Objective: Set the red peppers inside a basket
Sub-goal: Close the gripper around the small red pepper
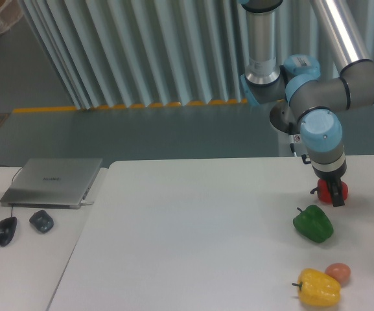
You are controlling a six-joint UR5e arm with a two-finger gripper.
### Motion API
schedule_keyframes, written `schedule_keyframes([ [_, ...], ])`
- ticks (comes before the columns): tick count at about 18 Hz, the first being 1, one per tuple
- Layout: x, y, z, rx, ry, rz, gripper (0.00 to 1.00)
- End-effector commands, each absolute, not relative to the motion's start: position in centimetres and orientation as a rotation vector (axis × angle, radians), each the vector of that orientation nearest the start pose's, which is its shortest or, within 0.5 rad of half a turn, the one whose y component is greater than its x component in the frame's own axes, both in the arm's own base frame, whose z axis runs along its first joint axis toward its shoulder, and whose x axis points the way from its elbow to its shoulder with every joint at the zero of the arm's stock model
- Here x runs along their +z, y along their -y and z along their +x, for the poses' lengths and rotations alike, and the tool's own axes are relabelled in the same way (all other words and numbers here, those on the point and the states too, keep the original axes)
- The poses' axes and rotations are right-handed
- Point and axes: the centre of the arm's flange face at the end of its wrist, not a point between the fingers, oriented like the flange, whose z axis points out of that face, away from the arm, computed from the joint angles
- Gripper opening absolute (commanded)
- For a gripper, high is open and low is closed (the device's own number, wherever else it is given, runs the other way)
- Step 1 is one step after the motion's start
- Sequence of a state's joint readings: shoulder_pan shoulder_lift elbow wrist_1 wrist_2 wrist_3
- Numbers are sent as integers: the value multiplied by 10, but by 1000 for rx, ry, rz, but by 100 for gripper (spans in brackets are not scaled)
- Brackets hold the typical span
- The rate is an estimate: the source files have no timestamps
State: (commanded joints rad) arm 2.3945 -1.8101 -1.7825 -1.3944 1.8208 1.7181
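soft, even, cool light with faint shadows under the vegetables; the picture is slightly blurry and low in detail.

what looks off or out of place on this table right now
No basket shows anywhere in view, though the red pepper is meant for one. The hand is down over the pepper at the table's far right. Nothing looks spilled or damaged.
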Motion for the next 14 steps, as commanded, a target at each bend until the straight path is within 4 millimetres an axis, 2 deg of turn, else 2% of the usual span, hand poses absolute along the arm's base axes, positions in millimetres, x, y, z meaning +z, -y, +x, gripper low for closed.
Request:
schedule_keyframes([
  [14,266,-434,-304,-374,-1590,-3098,100],
])
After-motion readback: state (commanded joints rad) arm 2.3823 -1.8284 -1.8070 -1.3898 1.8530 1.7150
